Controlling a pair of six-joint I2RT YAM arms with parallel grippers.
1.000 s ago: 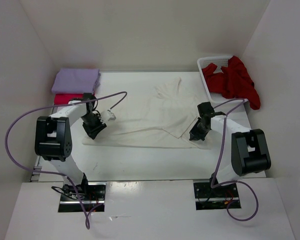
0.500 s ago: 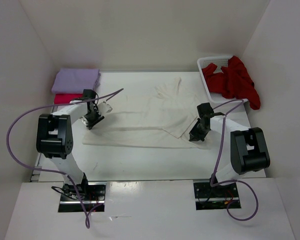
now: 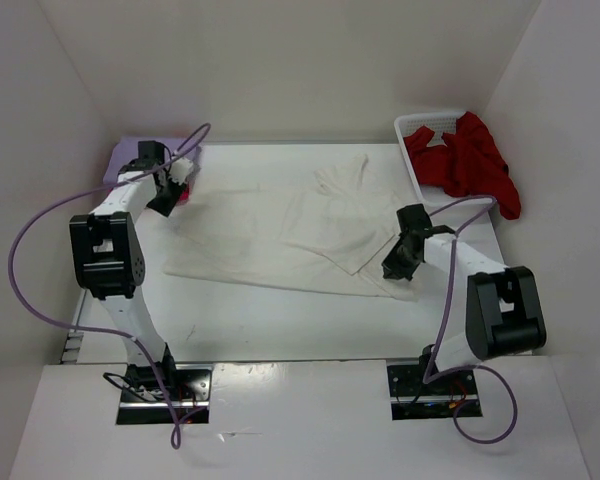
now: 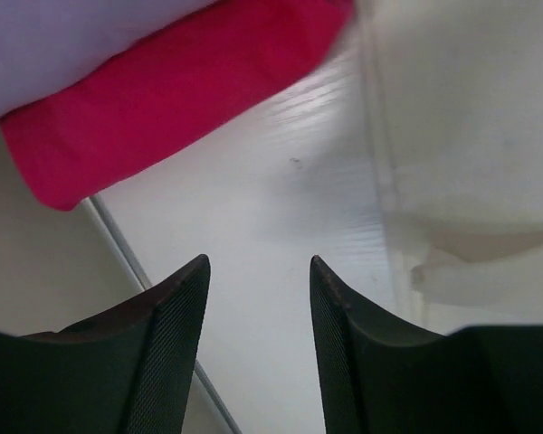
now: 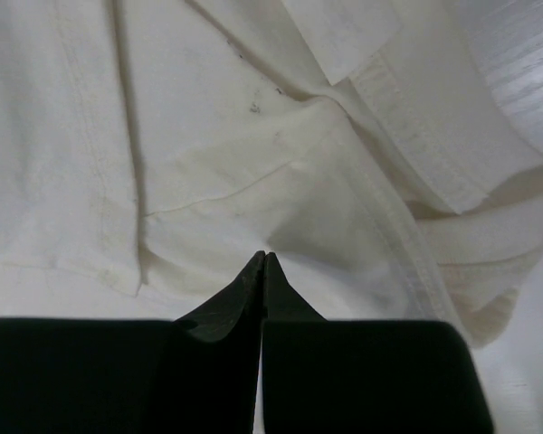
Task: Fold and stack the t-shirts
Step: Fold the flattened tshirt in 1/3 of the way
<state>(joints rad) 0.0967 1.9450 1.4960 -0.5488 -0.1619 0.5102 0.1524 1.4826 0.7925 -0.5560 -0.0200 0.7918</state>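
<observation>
- Right gripper (image 5: 264, 264), right of centre in the top view: fingers pressed together, nothing seen between them, tips over the near-right hem of the cream shirt (image 3: 270, 235).
- Cream shirt lies spread across mid-frame on the table (image 3: 280, 320).
- Left gripper (image 4: 258, 271), upper left: jaws partly apart, empty, near the folded magenta shirt (image 4: 163, 99) under the lavender shirt (image 4: 63, 27).
- Dark red shirt (image 3: 470, 160) drapes over the basket (image 3: 420, 124), upper right.

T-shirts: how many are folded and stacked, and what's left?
Done: lavender shirt folded atop the folded magenta shirt, far left. In hand: cream shirt spread, partly folded, right gripper shut over it, left gripper open, empty. Left: dark red shirt draped over the basket.
</observation>
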